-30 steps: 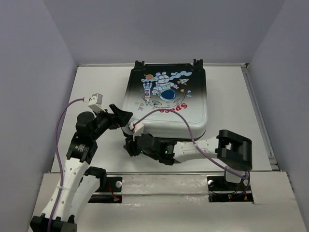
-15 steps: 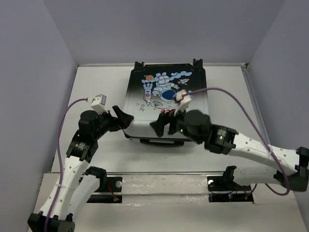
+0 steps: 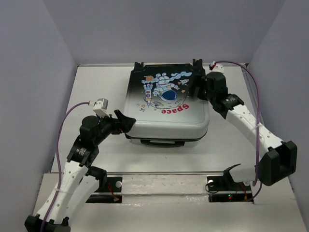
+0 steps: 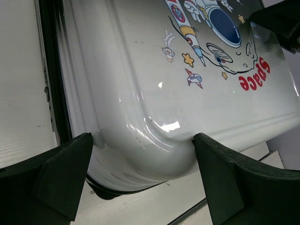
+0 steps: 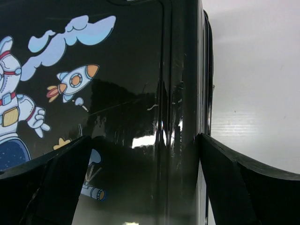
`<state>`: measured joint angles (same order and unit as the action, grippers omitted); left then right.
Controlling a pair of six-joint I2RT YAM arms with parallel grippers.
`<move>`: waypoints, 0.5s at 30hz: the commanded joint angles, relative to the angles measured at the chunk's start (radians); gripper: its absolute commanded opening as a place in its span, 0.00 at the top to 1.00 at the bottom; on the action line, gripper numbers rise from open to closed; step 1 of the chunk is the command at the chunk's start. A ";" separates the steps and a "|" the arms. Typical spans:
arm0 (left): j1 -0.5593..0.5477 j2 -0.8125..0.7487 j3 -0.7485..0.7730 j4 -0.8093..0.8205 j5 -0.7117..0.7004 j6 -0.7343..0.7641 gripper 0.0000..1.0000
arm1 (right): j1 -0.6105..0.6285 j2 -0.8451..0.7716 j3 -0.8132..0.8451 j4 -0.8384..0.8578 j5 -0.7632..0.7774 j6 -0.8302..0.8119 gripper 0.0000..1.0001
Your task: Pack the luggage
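Observation:
The luggage (image 3: 166, 108) lies flat and closed in the middle of the table, astronaut print and red "Space" lettering facing up, black at the far end and white at the near end. My left gripper (image 3: 126, 123) is open at its near left corner. In the left wrist view the white corner (image 4: 154, 93) bulges between the wide-set fingers of the left gripper (image 4: 140, 178). My right gripper (image 3: 199, 83) is open over the far right corner. In the right wrist view the right gripper (image 5: 143, 183) straddles the black shell's right edge (image 5: 178, 93), holding nothing.
The luggage's black wheels (image 3: 139, 64) point at the back wall and its carry handle (image 3: 155, 142) faces the arms. Grey walls enclose the white table (image 3: 96, 87) on three sides. A metal rail (image 3: 258, 116) runs along the right side. Purple cables loop off both wrists.
My right arm swung from the luggage's near edge, across its top, to the far right corner, and its jaws opened. The left gripper stayed at the near left corner.

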<state>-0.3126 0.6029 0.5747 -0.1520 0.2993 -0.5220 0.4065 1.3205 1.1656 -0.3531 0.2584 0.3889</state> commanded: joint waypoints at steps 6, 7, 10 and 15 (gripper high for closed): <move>-0.442 -0.008 -0.041 0.103 -0.075 -0.202 0.04 | 0.002 0.386 0.360 0.097 -0.829 -0.074 0.07; -0.479 0.001 -0.038 0.118 -0.112 -0.225 0.04 | 0.002 0.426 0.412 0.088 -0.897 -0.076 0.07; -0.632 0.070 -0.013 0.181 -0.204 -0.246 0.04 | 0.002 0.577 0.624 0.013 -0.952 -0.091 0.06; -0.735 0.187 0.089 0.227 -0.256 -0.213 0.03 | -0.017 0.686 0.834 -0.052 -0.904 -0.075 0.04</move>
<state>-1.0100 0.7185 0.5636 -0.0689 0.0513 -0.7174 0.2981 1.9884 1.8698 -0.2790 -0.3489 0.2352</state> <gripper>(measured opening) 0.971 0.951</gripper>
